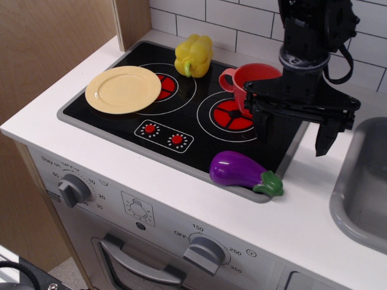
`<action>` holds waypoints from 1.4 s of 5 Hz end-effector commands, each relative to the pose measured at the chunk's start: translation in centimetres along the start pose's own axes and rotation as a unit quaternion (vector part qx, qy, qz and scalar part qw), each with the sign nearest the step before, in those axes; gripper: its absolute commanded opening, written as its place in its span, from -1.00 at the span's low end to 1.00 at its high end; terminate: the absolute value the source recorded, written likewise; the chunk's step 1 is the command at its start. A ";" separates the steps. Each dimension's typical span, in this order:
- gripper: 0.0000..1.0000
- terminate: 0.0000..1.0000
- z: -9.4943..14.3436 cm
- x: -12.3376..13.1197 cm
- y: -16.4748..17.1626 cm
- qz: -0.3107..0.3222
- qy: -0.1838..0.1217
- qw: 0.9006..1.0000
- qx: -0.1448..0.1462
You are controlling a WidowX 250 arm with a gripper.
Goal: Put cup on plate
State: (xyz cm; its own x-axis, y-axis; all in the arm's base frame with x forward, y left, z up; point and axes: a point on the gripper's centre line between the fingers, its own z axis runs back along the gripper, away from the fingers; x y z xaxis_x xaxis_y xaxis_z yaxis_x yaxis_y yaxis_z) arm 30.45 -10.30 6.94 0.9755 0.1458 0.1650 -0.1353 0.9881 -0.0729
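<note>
cup (251, 81) partly behind tool (292, 138), sink (357, 199) cut off at right

On the stovetop (121, 130) — plate (123, 89) left, pepper (193, 55) behind, cup (251, 81) right, eggplant (243, 172) in front.

Black stovetop (121, 118) carrying plate (123, 89) far left of gripper (293, 136), cup (251, 84) sitting just behind it, pepper (193, 54) back-left, eggplant (242, 172) lying front-left.

Black arm upright; gripper (294, 137) fingers spread, pointing down
</note>
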 end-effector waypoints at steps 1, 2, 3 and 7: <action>1.00 -1.00 0.0 0.0 0.0 0.000 0.000 1.000 0.000; 1.00 -1.00 1.8 0.9 1.5 0.065 0.026 0.998 0.009; 1.00 -1.00 3.5 1.7 3.2 0.129 0.011 0.992 0.007; 1.00 -1.00 3.5 3.5 8.8 0.326 -0.034 0.945 0.018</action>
State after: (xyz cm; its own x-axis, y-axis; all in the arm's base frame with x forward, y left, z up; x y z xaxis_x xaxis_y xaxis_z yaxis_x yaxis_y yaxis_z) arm 31.90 -0.88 8.92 0.6727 0.7301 0.1203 -0.7218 0.6832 -0.1101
